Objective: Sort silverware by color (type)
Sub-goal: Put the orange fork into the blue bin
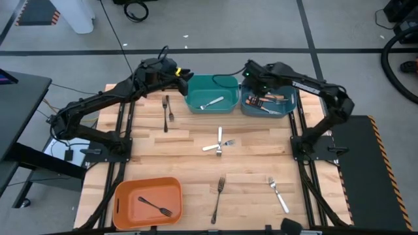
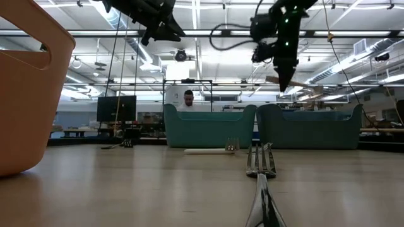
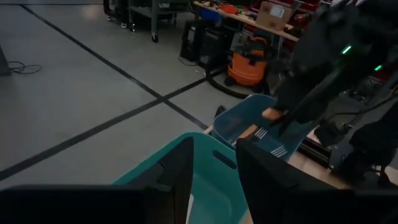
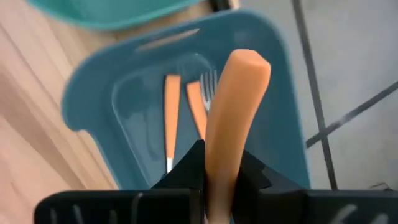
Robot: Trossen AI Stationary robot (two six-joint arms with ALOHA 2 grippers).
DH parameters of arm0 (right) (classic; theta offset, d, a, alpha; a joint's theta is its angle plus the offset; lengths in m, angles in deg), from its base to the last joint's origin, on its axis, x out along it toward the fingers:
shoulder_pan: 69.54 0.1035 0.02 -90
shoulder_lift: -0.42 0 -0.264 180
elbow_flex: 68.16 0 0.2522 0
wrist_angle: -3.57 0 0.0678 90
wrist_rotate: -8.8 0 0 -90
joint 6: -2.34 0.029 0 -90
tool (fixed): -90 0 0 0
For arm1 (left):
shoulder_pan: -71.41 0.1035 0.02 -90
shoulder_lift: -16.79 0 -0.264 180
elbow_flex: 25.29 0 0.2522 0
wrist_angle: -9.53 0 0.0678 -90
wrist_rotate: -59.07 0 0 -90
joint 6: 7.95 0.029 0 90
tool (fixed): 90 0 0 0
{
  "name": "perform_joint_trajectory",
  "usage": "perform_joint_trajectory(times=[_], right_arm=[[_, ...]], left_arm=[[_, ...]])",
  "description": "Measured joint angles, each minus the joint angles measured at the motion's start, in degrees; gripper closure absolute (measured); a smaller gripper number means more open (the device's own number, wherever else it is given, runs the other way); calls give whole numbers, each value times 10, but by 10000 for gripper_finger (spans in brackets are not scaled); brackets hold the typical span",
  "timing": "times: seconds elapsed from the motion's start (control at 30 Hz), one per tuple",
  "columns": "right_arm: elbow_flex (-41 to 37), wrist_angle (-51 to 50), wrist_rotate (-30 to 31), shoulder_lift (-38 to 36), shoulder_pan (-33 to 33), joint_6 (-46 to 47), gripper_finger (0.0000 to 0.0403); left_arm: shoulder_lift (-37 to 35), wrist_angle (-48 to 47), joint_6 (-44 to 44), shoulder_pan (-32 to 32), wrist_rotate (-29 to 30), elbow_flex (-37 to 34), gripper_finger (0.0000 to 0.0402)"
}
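Observation:
My right gripper [image 1: 253, 83] hovers over the blue bin [image 1: 289, 104], shut on an orange-handled fork [image 4: 235, 106]. Two more orange-handled forks [image 4: 171, 112] lie flat in that bin. My left gripper [image 3: 214, 180] is open and holds nothing above the far left corner of the teal bin [image 1: 196, 104], and a white fork [image 1: 212, 102] lies in that bin. On the table lie two dark forks [image 1: 167, 111], two crossed white forks [image 1: 219, 142], one dark fork [image 1: 218, 196] and one light fork [image 1: 277, 194]. A dark fork [image 1: 155, 207] lies in the orange bin [image 1: 127, 196]. My right gripper pinches the orange handle [image 4: 224, 155] of the fork between its two fingers. The handle's rounded free end [image 4: 249, 62] sticks out past the fingertips. The fork's other end is hidden behind the gripper. The fork is lifted clear, above the blue bin.
The teal and blue bins stand side by side at the table's far edge. The orange bin sits at the near left corner. Bare wood lies between the scattered forks in the middle of the table. A person [image 2: 188, 98] shows in the room beyond the table.

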Motion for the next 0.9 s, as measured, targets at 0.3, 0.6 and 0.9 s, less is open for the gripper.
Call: perform_joint_trajectory(times=[0.3, 0.6, 0.9], right_arm=[[0, -1, 23, 98, -20, -27, 336], [0, -3, 94, 145, -34, -31, 332], [0, -62, 62, 136, -55, 19, 326]], left_arm=[[0, 0, -17, 24, 15, 0, 271], [0, 0, -37, 61, 14, 0, 271], [1, 0, -35, 82, 14, 0, 271]])
